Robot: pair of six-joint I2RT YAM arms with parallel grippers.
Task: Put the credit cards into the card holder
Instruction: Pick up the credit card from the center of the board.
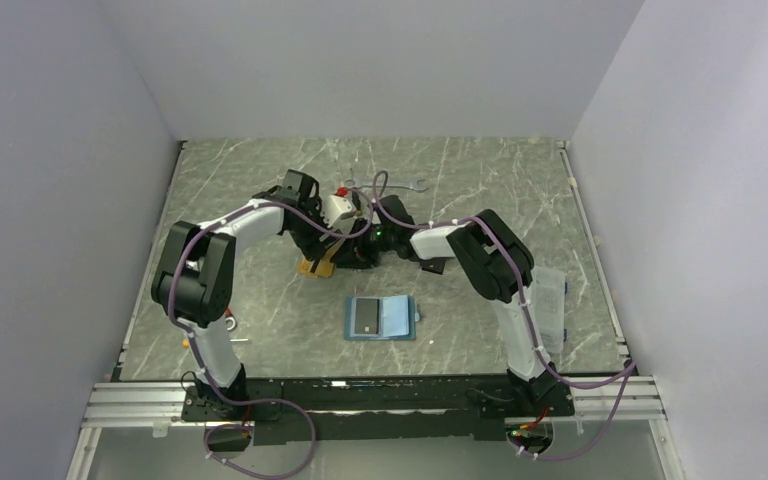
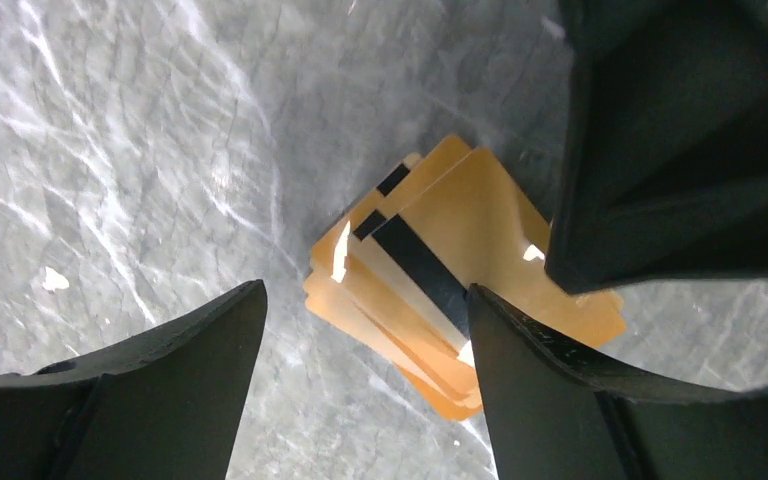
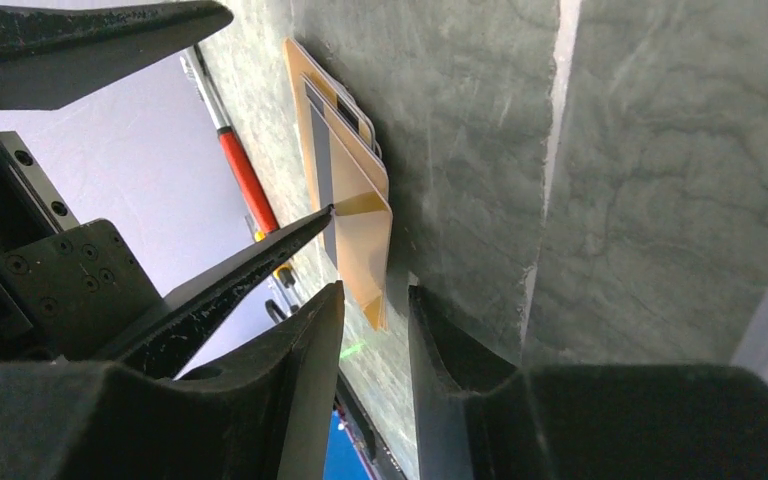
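A stack of orange-gold credit cards [image 1: 312, 266] with black stripes lies on the marble table, also in the left wrist view [image 2: 430, 290] and the right wrist view [image 3: 355, 200]. My left gripper [image 2: 365, 292] is open and straddles the stack, with one fingertip [image 3: 328, 210] touching the top card. My right gripper [image 3: 376, 290] is open only narrowly. The raised corner of the top card sits between its tips, one finger lying along the table. The teal card holder [image 1: 397, 317] lies open nearer the arm bases, with a dark card [image 1: 365, 317] on its left half.
A red-handled tool [image 3: 240, 170] lies beyond the cards. A silver wrench [image 1: 415, 184] lies at the back of the table. A clear packet [image 1: 552, 300] lies at the right edge. Both arms meet over the cards at mid-table.
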